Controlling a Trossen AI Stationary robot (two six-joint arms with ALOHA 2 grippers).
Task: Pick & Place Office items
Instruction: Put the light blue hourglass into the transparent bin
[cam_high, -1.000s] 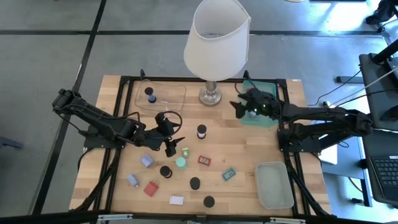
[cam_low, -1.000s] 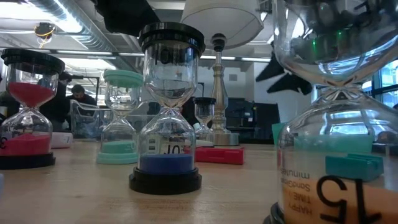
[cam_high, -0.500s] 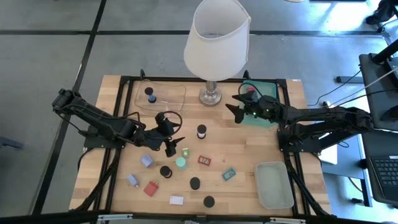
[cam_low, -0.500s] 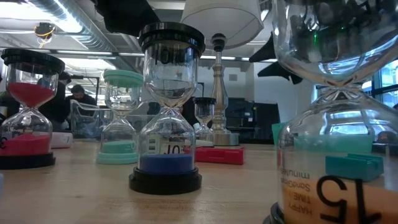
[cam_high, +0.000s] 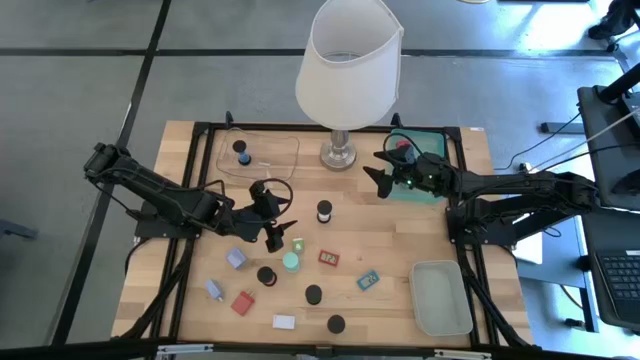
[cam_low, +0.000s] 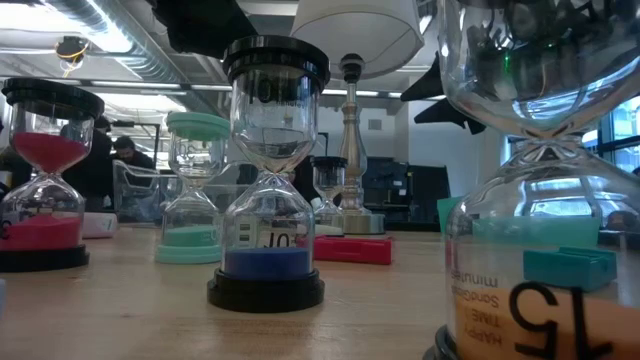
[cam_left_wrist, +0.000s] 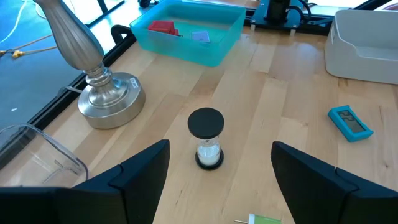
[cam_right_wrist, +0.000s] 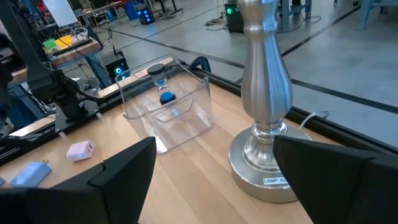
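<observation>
I take the lamp (cam_high: 342, 150) at the back middle of the table (cam_high: 400, 240) as my marker. My right gripper (cam_high: 381, 167) hangs just to the right of the lamp base, at the near edge of the teal tray (cam_high: 432, 143), its fingers spread wide with nothing between them. In its wrist view I see the lamp base (cam_right_wrist: 264, 158) close ahead and, farther off, the clear tray (cam_right_wrist: 168, 109) with a blue sand timer (cam_right_wrist: 165, 90) standing in it.

My left gripper (cam_high: 277, 222) sits in front of the lamp and to its left, partly open and empty. Straight ahead of it stands a black-capped white sand timer (cam_left_wrist: 207, 139), which lies just in front of the lamp base.

In the teal tray, as my left wrist view shows it, lie a red piece (cam_left_wrist: 163, 27) and a lavender piece (cam_left_wrist: 200, 37). The rest of the office items are scattered in front of the lamp: a teal-capped timer (cam_high: 290, 262), a red tag (cam_high: 328, 257), a teal tag (cam_high: 368, 280), a red block (cam_high: 242, 302), a white block (cam_high: 284, 322) and black caps (cam_high: 313, 294). A grey tray (cam_high: 441, 297) sits at the front right, well apart from the lamp.
</observation>
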